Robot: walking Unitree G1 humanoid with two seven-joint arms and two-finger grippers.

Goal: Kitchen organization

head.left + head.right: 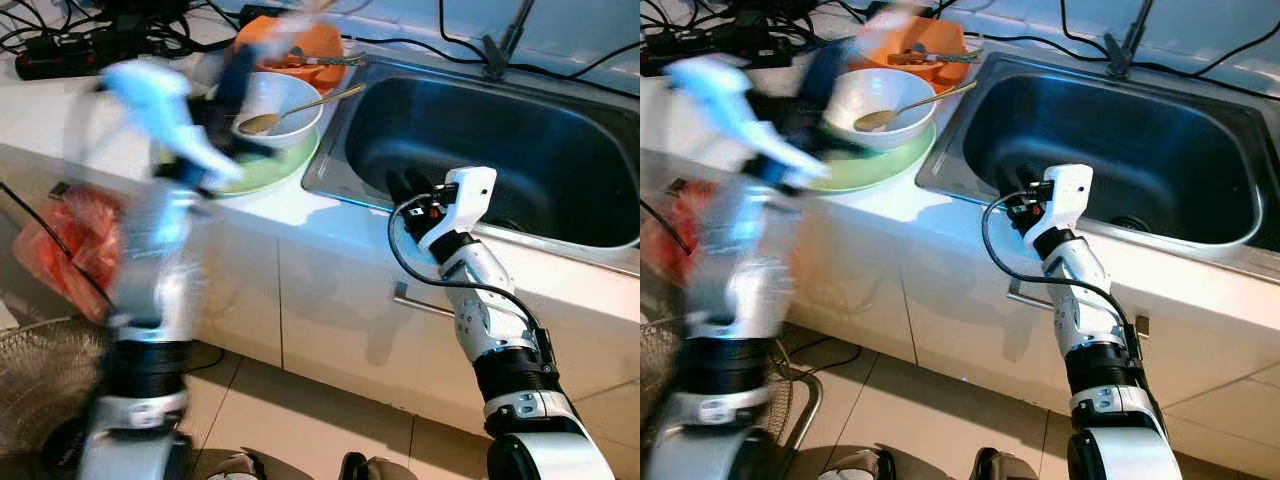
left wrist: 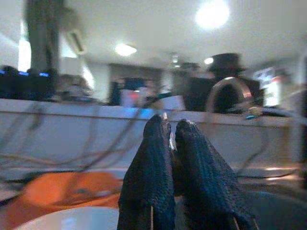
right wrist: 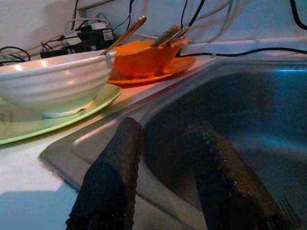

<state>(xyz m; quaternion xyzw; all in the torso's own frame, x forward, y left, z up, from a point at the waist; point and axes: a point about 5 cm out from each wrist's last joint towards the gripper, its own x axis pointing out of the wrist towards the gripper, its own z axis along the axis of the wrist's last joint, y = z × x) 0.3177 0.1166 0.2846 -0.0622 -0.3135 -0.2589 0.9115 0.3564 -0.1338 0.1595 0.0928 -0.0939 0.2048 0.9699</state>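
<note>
The sink (image 1: 520,160) is sitting bare in the worktop (image 1: 60,110), probably where the dirty dishes are headed. Beside its rim a white bowl (image 1: 285,105) with a spoon (image 1: 290,112) is resting on a green plate (image 1: 265,172), and an orange bowl (image 1: 300,50) is standing behind (cables are trailing along the wall there). The left gripper (image 2: 172,143), blurred, is hovering over the white bowl with fingers pressed together on something long and thin. The right gripper (image 3: 163,158) is reaching over the sink's near edge, fingers spread and empty.

Home kitchen, steel sink (image 1: 560,150) set in white counter (image 1: 270,205), used bowls (image 1: 285,105), cabinet doors (image 1: 330,320) below
</note>
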